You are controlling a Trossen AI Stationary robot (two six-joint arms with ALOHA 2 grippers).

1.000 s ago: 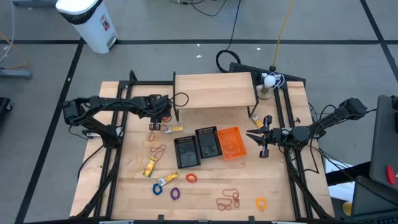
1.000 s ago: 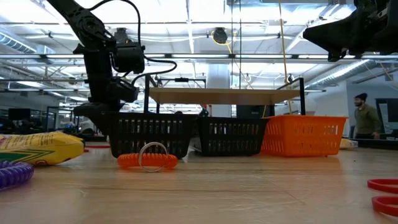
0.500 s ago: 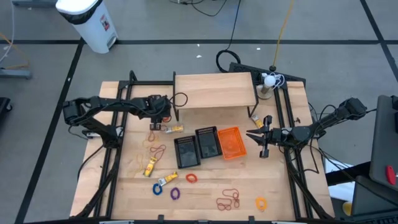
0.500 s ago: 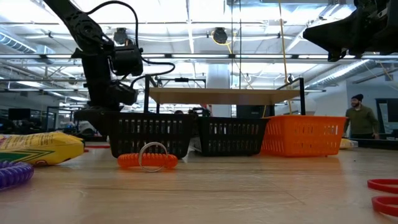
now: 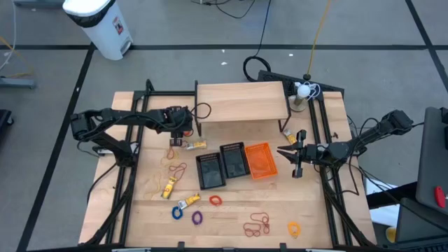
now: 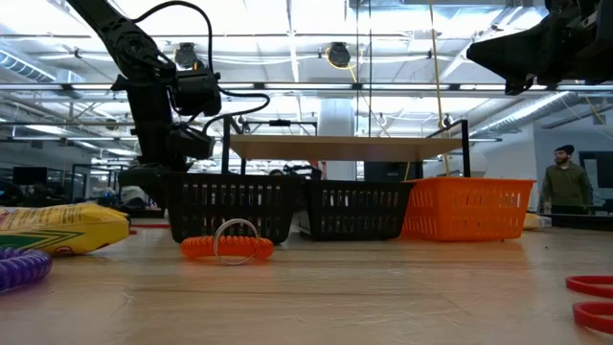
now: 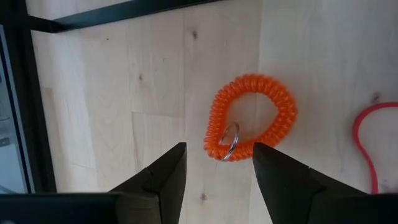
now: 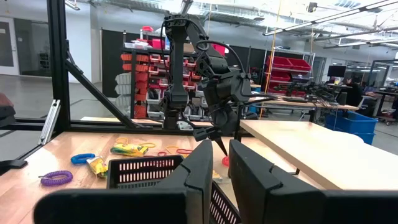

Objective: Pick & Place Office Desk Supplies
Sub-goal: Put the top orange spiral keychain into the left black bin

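Jaws of your left gripper (image 7: pixel 216 163) stand open straight above the orange coil (image 7: pixel 251 116), its ring (image 7: pixel 231 140) between them; right gripper (image 5: pixel 295 155), nearly shut, waits beside the baskets.

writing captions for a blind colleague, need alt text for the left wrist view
An orange coiled wrist band with a small metal key ring lies flat on the pale wooden table, just ahead of the left end effector, whose two dark fingers stand apart above it. A red elastic loop shows at one edge.
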